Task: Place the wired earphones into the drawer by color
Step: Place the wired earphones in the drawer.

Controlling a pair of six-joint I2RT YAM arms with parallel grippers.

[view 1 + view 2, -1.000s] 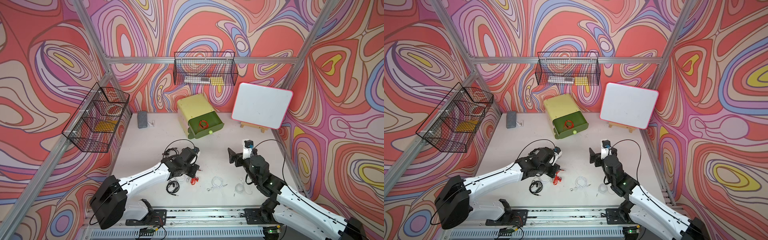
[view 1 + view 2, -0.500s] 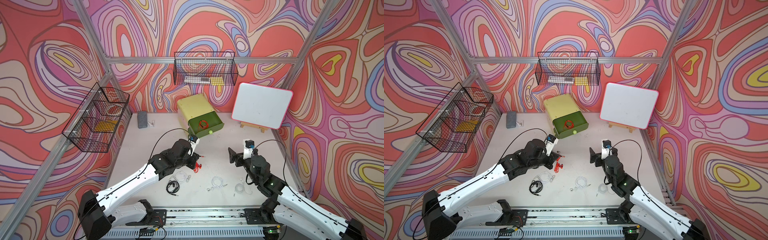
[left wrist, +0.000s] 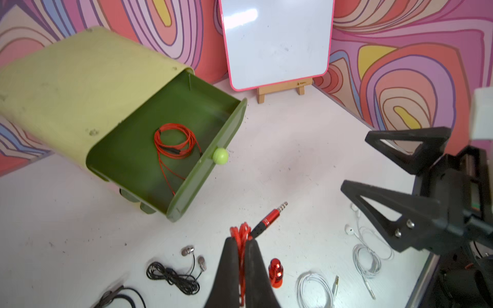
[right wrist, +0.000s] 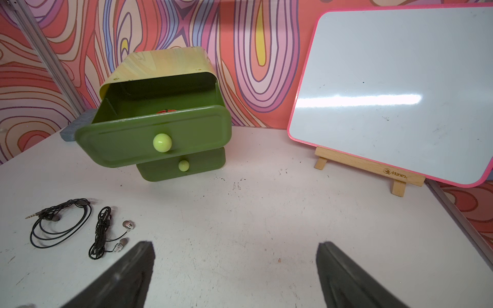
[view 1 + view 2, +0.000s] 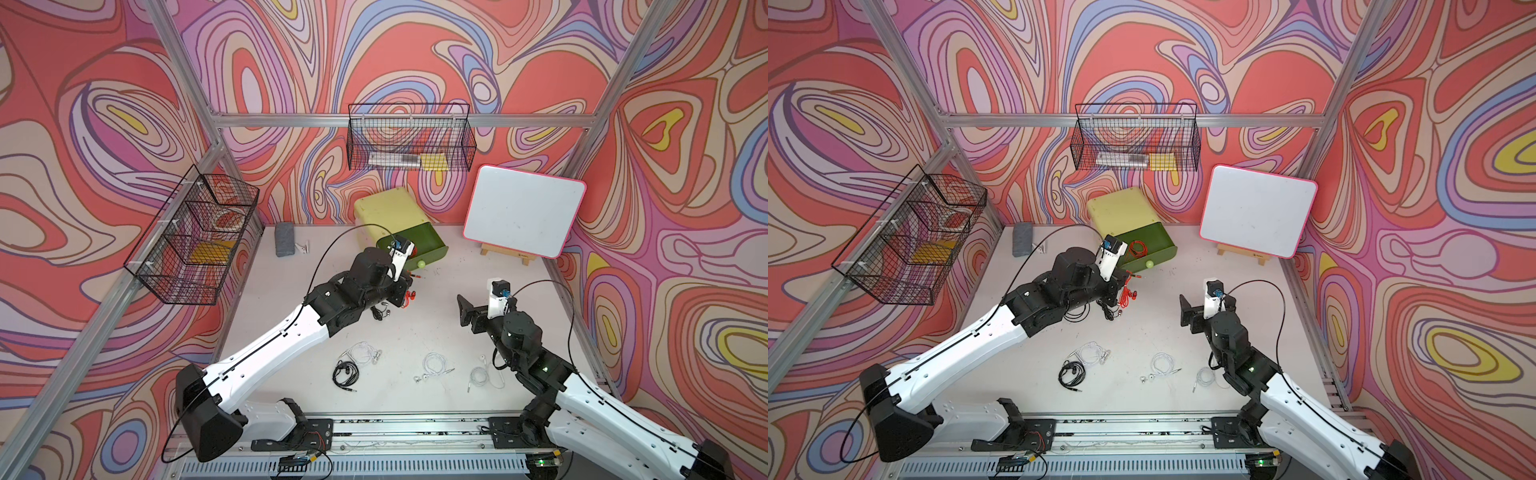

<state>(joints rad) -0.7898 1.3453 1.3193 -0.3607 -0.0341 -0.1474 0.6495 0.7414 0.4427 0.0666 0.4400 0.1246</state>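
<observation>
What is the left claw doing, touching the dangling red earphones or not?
Touching. The left wrist view shows the left gripper shut, with the red earphones pinched by their cable between its two fingers, the plug sticking out past them.

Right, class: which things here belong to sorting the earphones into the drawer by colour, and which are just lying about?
Job: red earphones in the shut left gripper; red set in the open top drawer; black sets and white sets on the table.

Lying about: whiteboard on its easel; grey block; two wire baskets.
</observation>
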